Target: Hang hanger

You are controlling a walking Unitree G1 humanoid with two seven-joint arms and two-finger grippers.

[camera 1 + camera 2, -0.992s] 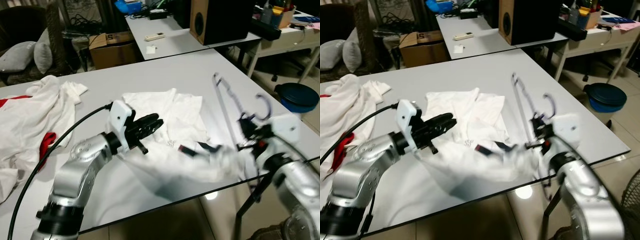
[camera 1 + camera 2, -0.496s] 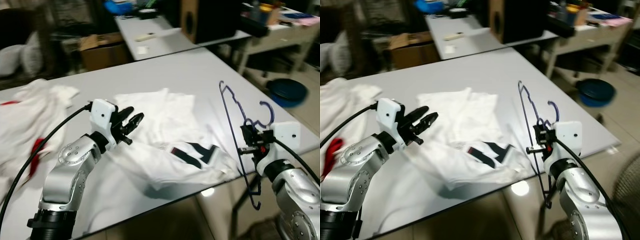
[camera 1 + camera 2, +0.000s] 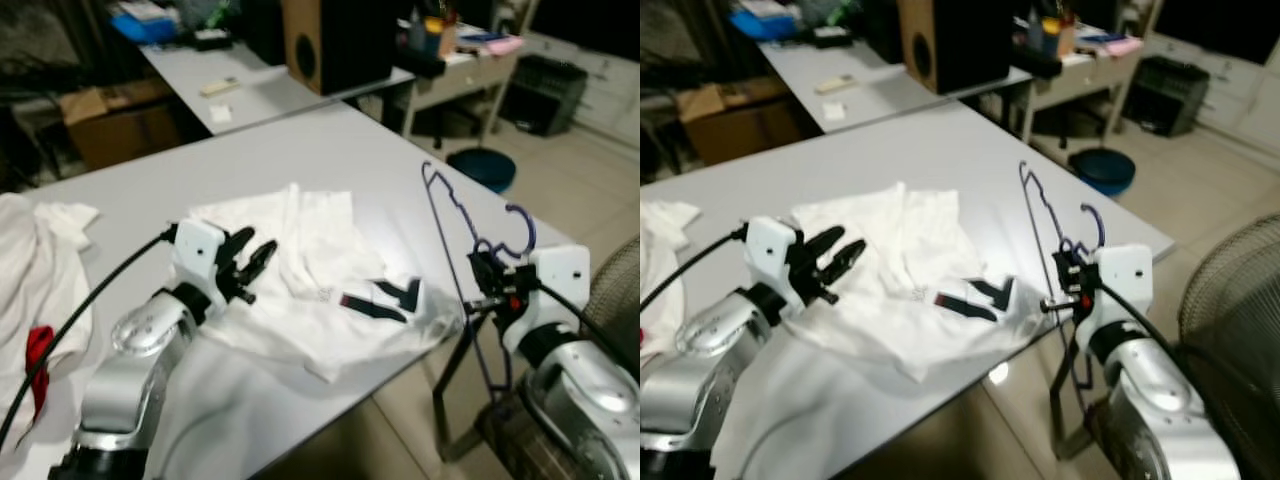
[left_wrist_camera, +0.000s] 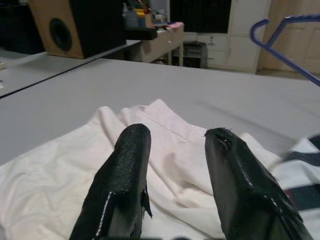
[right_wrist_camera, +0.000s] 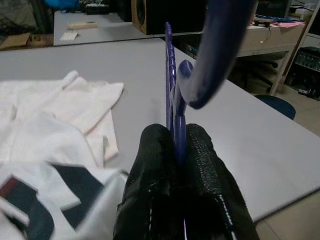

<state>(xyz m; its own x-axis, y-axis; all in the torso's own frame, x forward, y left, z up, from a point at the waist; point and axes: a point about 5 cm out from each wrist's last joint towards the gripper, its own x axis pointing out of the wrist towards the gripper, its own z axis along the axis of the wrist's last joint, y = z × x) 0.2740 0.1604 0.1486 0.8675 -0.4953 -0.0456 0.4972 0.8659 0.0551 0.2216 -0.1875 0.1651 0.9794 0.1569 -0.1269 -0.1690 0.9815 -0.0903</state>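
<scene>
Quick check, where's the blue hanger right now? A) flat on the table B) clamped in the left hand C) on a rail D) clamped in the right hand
D: the right hand has its fingers shut on the blue hanger, held upright at the table's edge; the left hand is open above the white shirt.

Cluttered home office/workroom: long grey tabletop (image 3: pixel 330 150), big wood-sided black speaker (image 3: pixel 335 42), brown cardboard box (image 3: pixel 110 125), white side desk (image 3: pixel 470 70) with stationery, tiled floor (image 3: pixel 590 190).
</scene>
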